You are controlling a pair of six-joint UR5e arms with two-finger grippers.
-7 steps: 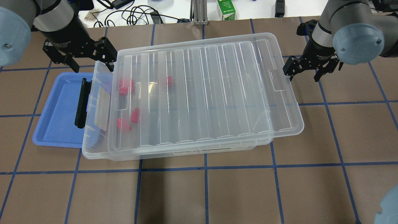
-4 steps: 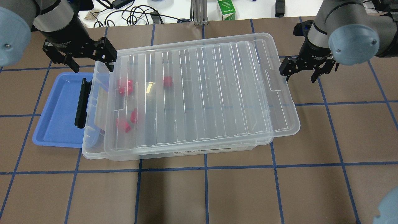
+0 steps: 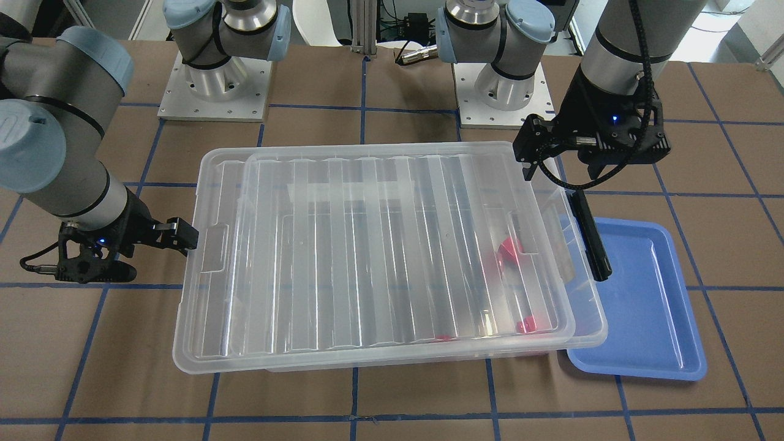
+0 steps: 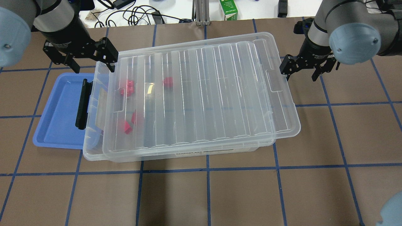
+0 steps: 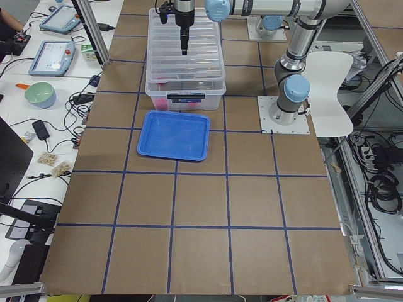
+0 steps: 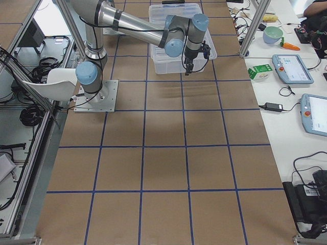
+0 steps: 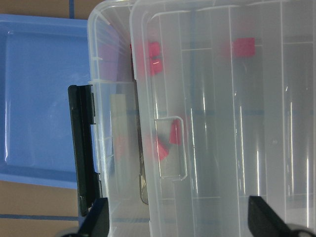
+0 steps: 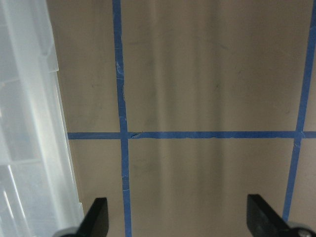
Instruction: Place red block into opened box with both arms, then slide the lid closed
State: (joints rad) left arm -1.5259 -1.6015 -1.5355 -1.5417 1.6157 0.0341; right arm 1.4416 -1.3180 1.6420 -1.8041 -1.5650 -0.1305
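Several red blocks (image 4: 168, 82) in the box (image 4: 89, 147); lid (image 4: 204, 94) leaves its left end uncovered; left gripper (image 4: 93, 66), right gripper (image 4: 300, 77) fingers released

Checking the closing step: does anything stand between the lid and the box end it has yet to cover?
Nothing lies on the box's uncovered rim. The open left gripper hangs by that end's far corner, close to the lid's corner; whether it is low enough to catch the lid, I cannot tell.
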